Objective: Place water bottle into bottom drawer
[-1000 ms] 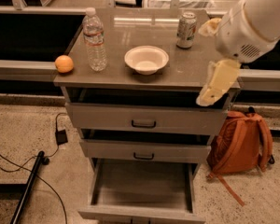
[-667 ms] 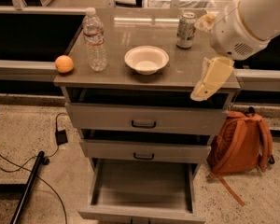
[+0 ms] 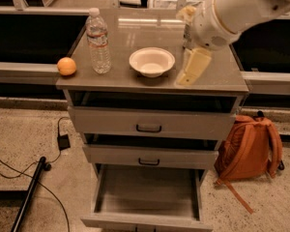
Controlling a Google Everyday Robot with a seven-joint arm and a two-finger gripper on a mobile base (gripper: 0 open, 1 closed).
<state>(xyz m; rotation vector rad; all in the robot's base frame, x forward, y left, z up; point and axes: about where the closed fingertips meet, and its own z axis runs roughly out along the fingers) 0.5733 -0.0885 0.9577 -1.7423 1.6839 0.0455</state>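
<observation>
Water bottle (image 3: 98,42) clear, end effector (image 3: 189,74) rightward

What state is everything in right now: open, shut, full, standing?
Water bottle: upright, capped, on the cabinet top.
Bowl: upright, empty.
Bottom drawer: pulled open, empty.
Top drawer: shut.
Middle drawer: partly open.
Gripper: over the cabinet top, right of bowl.

The arm (image 3: 241,6) is a fat white tube with a thin tan ring near its rounded wrist. Its gripper (image 3: 192,67), pale cream-yellow and blocky, hangs above the bench (image 3: 222,74), right side.
</observation>
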